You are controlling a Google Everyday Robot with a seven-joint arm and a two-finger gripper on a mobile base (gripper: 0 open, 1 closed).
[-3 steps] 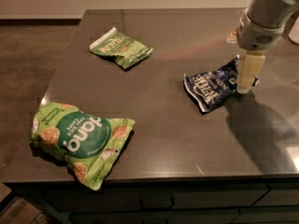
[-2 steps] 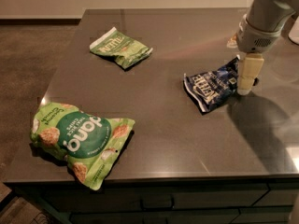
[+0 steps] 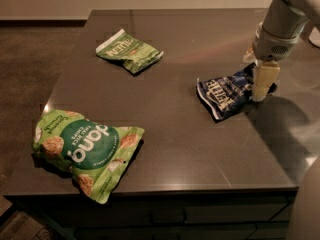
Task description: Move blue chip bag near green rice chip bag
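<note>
The blue chip bag (image 3: 227,94) lies flat on the dark table at the right, navy foil with white lettering. The green rice chip bag (image 3: 85,149) lies at the front left corner, far from the blue bag. My gripper (image 3: 261,90) hangs down at the blue bag's right end, its pale fingers (image 3: 262,82) touching or just over that edge.
A smaller green bag with a white top edge (image 3: 129,50) lies at the back left of the table (image 3: 175,134). The table's front edge runs just below the big green bag. Floor lies to the left.
The arm has shifted very slightly; the gripper stays at the right end of the blue bag. The bags have not moved.
</note>
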